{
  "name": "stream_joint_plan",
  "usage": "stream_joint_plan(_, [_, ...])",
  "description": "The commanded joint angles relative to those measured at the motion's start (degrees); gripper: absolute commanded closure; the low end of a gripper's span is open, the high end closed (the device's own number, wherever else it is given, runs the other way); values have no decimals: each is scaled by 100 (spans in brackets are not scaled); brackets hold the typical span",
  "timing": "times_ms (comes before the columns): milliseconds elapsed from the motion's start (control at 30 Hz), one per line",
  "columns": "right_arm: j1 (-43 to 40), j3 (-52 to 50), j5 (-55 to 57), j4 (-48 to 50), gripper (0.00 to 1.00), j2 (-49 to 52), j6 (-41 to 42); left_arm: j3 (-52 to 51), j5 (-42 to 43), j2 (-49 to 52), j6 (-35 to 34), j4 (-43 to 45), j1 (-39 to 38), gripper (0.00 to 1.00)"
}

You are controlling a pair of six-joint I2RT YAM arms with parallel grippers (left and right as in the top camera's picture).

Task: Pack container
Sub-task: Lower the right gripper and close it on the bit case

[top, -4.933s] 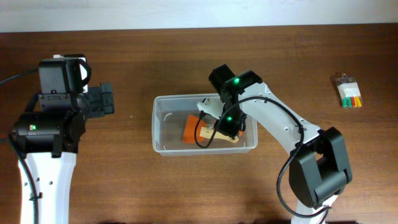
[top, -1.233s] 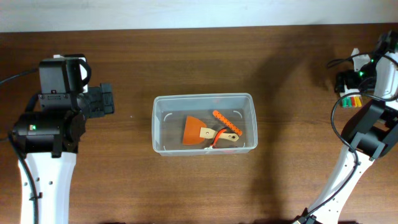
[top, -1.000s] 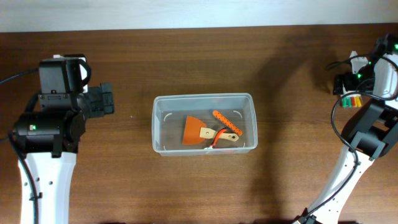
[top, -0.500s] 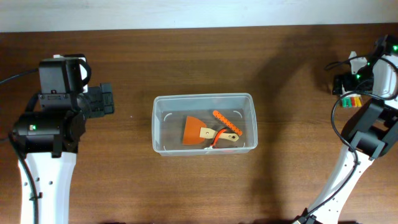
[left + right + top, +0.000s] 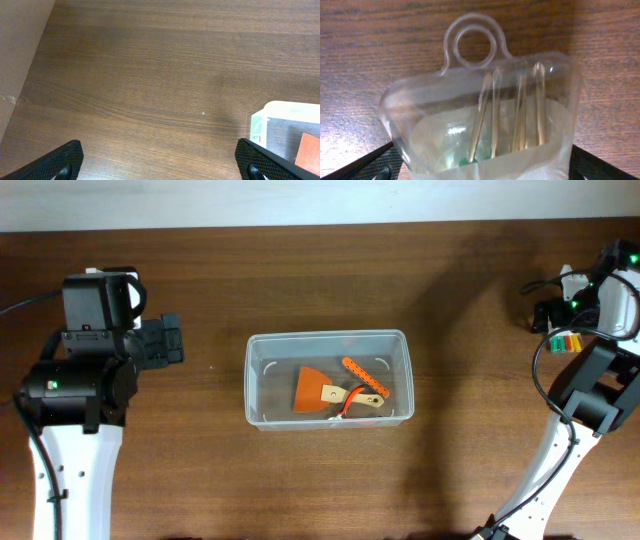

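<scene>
Right end effector [image 5: 485,170] has swung from the container [image 5: 328,378] to the clear pack [image 5: 485,115] at the right edge, jaws wide astride it, loop end pointing away. Container sits mid-way along the bench [image 5: 330,480], well to the left of the pack. Left end effector [image 5: 162,162] also wide.

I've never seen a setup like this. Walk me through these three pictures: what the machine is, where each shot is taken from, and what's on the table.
These are two robot arms at a wooden table, each ending in a two-finger gripper. The wide picture looks straight down from above. The other two come from cameras mounted on the wrists. In the middle stands a clear plastic container with an orange scraper and an orange notched strip inside. The left gripper is open over bare wood and holds nothing. The right gripper hangs over a small clear packet of thin rods near the table's right edge. Its fingers are spread either side of the packet, not gripping it yet.
</scene>
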Motion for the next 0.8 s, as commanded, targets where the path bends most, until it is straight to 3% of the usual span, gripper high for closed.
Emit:
stream_joint_plan(0, [31,-79,15,107,1,245,28,120,-83,-17,-59,-7,-7,1])
stream_joint_plan(400, [20,-79,17,214,0,245,52,120,-83,-17,-59,-7,-7,1])
stream_joint_plan(767, [20,-76,24,216,17,245,52,120,-83,-17,-59,-7,-7,1])
